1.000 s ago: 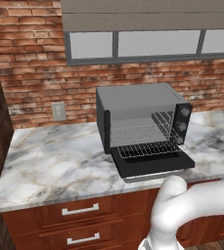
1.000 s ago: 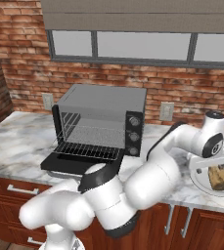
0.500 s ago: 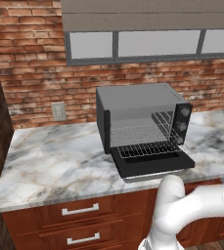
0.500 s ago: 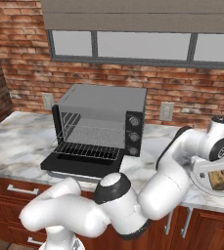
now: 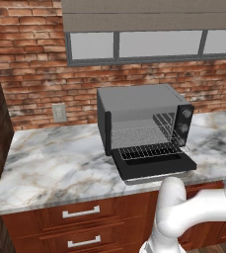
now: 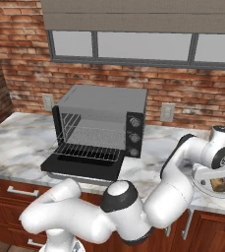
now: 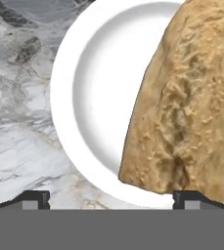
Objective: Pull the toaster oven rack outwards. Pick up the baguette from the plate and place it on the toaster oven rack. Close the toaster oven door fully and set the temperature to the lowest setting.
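Gripper point(image 7: 111, 197) spread wide just above the plate point(image 7: 79, 122) — baguette point(image 7: 189, 102) lying on it, under the right fingertip. Left of the plate, oven point(image 6: 101, 120) with door point(image 6: 79, 168) dropped open — rack point(image 6: 87, 152) pulled out.

Your arm has swung further right and lowered the gripper point(image 7: 111, 197) close over the baguette point(image 7: 187, 107) on the plate point(image 7: 99, 97).

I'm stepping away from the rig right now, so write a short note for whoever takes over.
Gripper: open above the tan crusty baguette, holding nothing.
Baguette lies on the round white plate, on the marble counter right of the oven.
Dark grey toaster oven: black drop-down door is down, silver wire rack pulled out over it.
Done: rack out.
Left: grasp baguette, place it on rack, close door, set lowest temperature.
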You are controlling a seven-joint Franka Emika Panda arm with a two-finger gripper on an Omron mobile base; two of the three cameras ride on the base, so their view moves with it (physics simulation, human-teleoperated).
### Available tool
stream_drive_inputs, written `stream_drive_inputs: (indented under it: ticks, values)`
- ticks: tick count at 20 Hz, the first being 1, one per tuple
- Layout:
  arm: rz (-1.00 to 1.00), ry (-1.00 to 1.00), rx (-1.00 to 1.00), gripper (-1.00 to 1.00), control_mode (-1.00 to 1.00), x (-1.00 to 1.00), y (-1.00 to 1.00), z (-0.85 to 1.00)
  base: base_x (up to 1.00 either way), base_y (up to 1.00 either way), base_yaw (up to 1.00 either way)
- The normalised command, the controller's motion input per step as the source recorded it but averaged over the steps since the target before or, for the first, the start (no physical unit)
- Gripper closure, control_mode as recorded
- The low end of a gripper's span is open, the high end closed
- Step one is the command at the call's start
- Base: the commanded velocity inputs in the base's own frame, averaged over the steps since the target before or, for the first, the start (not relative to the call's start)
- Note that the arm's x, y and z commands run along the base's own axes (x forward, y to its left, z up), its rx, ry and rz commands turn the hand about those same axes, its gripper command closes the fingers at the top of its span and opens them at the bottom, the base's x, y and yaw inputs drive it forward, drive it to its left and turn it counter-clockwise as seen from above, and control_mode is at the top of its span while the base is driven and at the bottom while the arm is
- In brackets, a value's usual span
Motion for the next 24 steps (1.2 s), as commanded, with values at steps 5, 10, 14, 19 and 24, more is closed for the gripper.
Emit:
stream_drive_inputs:
  ticks: [5,10,14,19,24]
  values:
    - [0.0,0.0,0.0,-1.0,-1.0,0.08,-0.05,-0.38,0.0,0.0,0.0]
    - [0.0,0.0,0.0,-1.0,-1.0,0.23,-0.12,-0.18,0.0,0.0,0.0]
    - [0.01,0.01,0.01,-1.0,-1.0,0.33,-0.14,-0.34,0.0,0.0,0.0]
    - [0.01,0.0,0.02,-1.0,-1.0,0.28,-0.09,-0.33,0.0,0.0,0.0]
    - [0.0,0.04,0.0,-1.0,-1.0,0.44,0.0,-0.35,0.0,0.0,0.0]
